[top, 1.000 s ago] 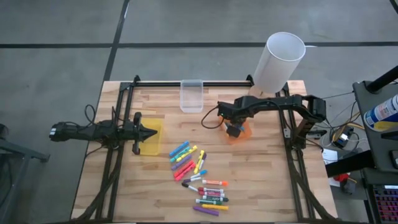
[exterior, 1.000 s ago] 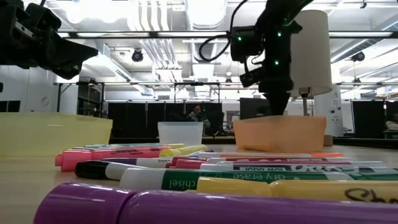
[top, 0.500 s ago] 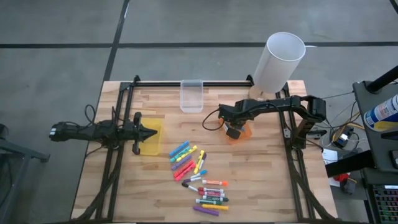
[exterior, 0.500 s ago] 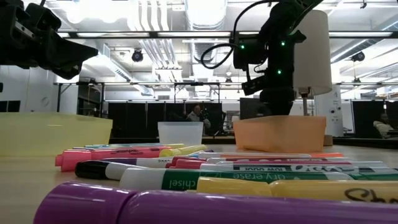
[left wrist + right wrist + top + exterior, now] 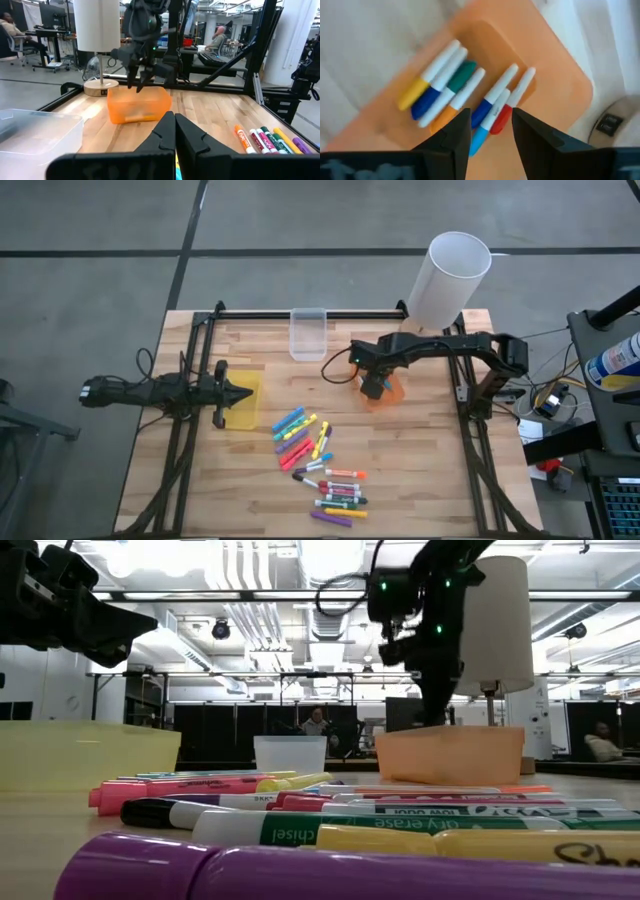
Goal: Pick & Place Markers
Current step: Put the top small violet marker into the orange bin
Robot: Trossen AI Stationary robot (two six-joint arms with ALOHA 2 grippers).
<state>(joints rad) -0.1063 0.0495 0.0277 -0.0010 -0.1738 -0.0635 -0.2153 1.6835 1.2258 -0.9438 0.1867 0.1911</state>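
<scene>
— So what has changed over the orange bin (image 5: 391,391)?

— Half a second ago the right gripper (image 5: 374,387) sat low, its tip down at the bin's rim in the low view. Now it has risen and hangs above the bin, fingers (image 5: 454,131) apart and holding nothing. The left gripper (image 5: 240,394) has not moved; it waits over the yellow bin (image 5: 246,412), fingers pressed together.

— And what's inside the bins?

— In the right wrist view the orange one holds at least six slim white-barrelled markers (image 5: 465,100) lying roughly side by side, with yellow, blue, green, orange and red caps. The clear bin (image 5: 308,333) at the far edge looks bare, though I can't be sure from above. The yellow bin's inside is only partly hidden by the left gripper.

— The rest of the markers?

— Spread on the table (image 5: 420,470) near the front middle: highlighters (image 5: 297,435) nearer the bins, chunky dry-erase markers (image 5: 338,491) closer to the front edge.
</scene>
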